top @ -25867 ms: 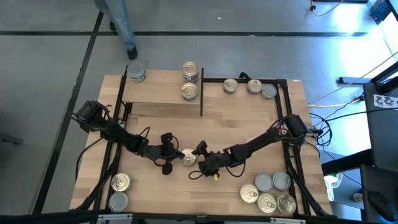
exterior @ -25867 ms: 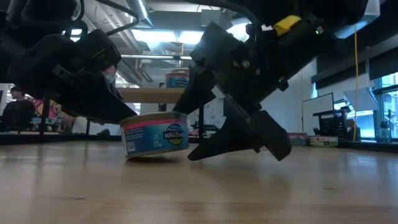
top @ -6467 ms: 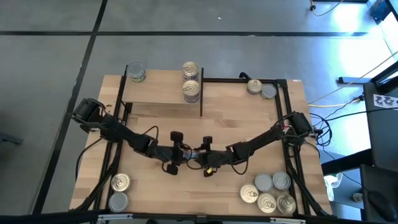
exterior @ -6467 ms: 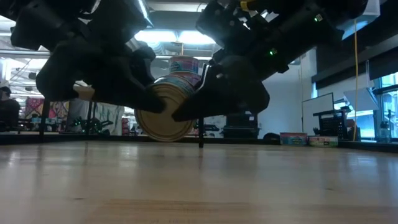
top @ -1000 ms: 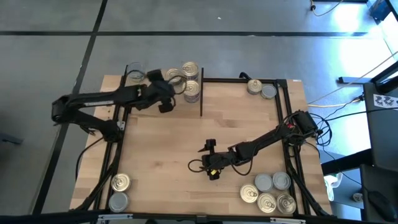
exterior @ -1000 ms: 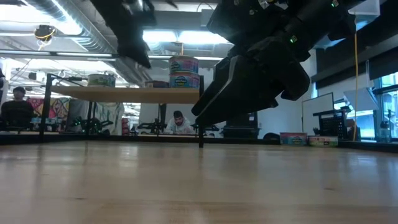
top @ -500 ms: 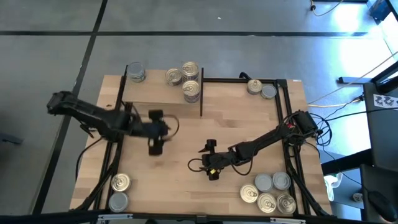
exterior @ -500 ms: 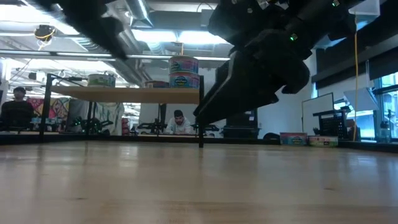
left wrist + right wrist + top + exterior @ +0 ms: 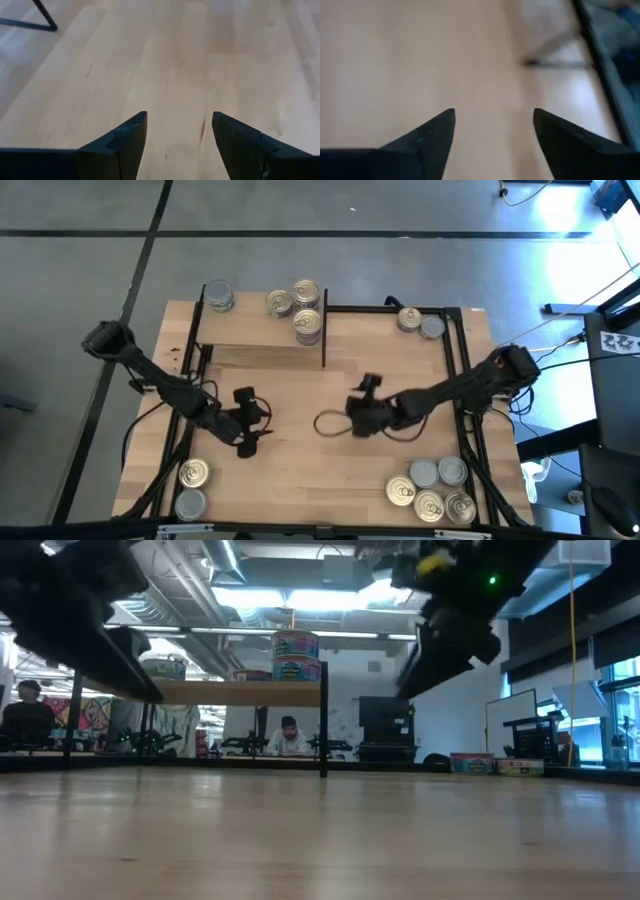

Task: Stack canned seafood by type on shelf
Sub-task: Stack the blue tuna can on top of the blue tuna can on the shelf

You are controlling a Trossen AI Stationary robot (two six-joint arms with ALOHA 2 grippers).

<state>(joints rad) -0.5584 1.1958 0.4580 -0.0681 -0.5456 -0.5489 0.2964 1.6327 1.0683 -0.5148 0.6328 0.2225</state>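
The shelf [image 9: 250, 330] stands at the table's far left. On it stand tins of canned seafood: one at its left end [image 9: 218, 295], one gold-topped [image 9: 280, 303], and more at its right end [image 9: 308, 325], where the low view shows two stacked [image 9: 295, 655]. My left gripper [image 9: 255, 423] hovers open over bare table, left of centre; its wrist view [image 9: 179, 117] shows only wood between the fingers. My right gripper [image 9: 355, 406] hangs open near the table's middle, with nothing between its fingers [image 9: 494, 114].
Two tins [image 9: 408, 318] sit at the far right inside the black frame. Several tins [image 9: 430, 490] cluster at the near right corner, two more [image 9: 192, 485] at the near left. A black shelf leg [image 9: 42, 17] stands off the left gripper. People show in the room behind.
My left gripper has drawn back from the shelf toward the table's near edge, leaving the gold-topped tin standing on the shelf. My right gripper has risen and gone toward the far and right side, out over the table's middle.
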